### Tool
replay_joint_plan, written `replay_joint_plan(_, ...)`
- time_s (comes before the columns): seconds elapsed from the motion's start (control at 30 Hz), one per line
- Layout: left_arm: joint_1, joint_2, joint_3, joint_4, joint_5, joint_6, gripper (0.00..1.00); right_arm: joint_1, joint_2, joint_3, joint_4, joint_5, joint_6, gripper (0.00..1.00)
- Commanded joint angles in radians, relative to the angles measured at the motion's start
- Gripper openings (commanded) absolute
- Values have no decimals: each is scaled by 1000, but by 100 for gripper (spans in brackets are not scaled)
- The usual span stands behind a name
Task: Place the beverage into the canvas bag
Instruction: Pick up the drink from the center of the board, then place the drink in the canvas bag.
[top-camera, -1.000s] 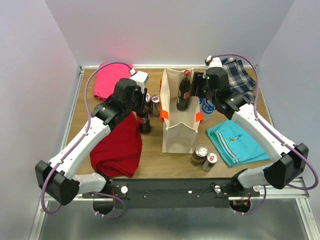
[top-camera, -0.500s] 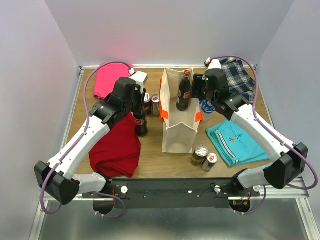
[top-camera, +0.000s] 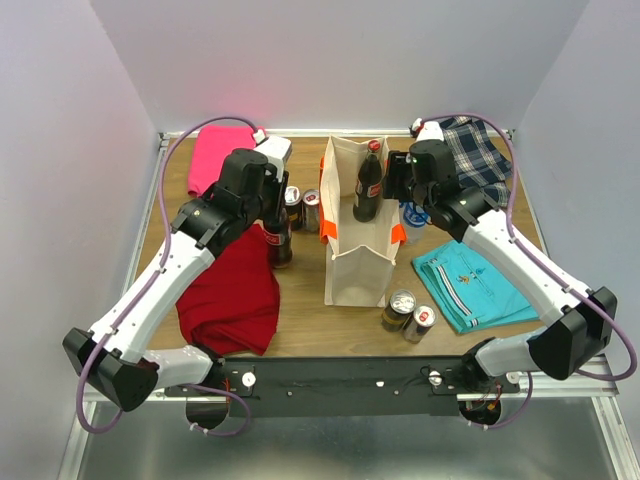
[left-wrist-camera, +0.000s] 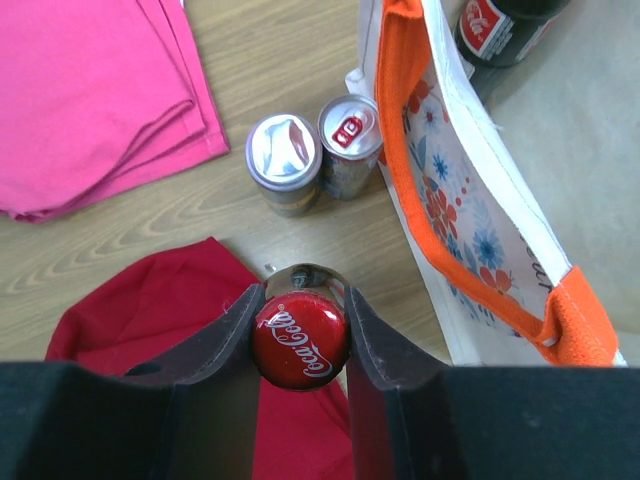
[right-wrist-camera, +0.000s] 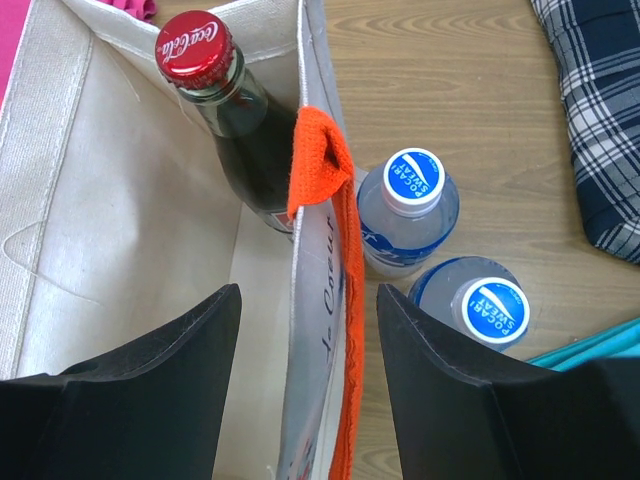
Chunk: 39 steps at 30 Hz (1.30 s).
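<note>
The cream canvas bag (top-camera: 352, 262) with orange straps stands upright mid-table, with one dark cola bottle (top-camera: 367, 187) inside it. My left gripper (left-wrist-camera: 300, 330) is shut on the red cap of a second cola bottle (top-camera: 279, 238), held upright left of the bag beside the red cloth. The bag's orange-edged wall (left-wrist-camera: 470, 180) shows to the right in the left wrist view. My right gripper (right-wrist-camera: 310, 330) is open, its jaws straddling the bag's right wall and orange strap (right-wrist-camera: 340, 270) without closing on it. The bottle in the bag (right-wrist-camera: 235, 120) shows inside.
Two cans (left-wrist-camera: 315, 158) stand between the held bottle and the bag. Two blue-capped bottles (right-wrist-camera: 445, 240) stand right of the bag. Two more cans (top-camera: 408, 313) sit in front. Pink (top-camera: 215, 155), red (top-camera: 235, 295), plaid (top-camera: 478, 160) and teal (top-camera: 470, 280) cloths lie around.
My left gripper has shifted slightly left and back with the cola bottle in it. My right gripper has hardly moved at the bag's right wall.
</note>
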Motion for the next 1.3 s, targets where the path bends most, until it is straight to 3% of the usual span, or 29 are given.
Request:
replay_joint_plan(0.0,0,-77,107,151,-56,38,0,0,-40,-15,-29,34,7,66)
replay_joint_plan(0.43,0,-97,202,167,-67,52,0,2,-37,-21,-67,-1,17,63)
replay_joint_plan(0.9,0,-97,327,173,-51,78,0,0,-38,-28,-105,51,43,34)
replay_joint_plan(0.93,0,-99,337,176,-39,80,0,0,-38,-30,-104,51,43,26)
replay_joint_plan(1.03,0,-87,367,173,-30,85,0,0,-35,-32,-105,54,45,16)
replay_joint_plan(1.2,0,-70,403,170,-10,89,0,0,-25,-22,-114,62,48,13)
replay_joint_plan(1.27,0,-65,426,174,-1,91,0,0,-22,-19,-119,66,51,6)
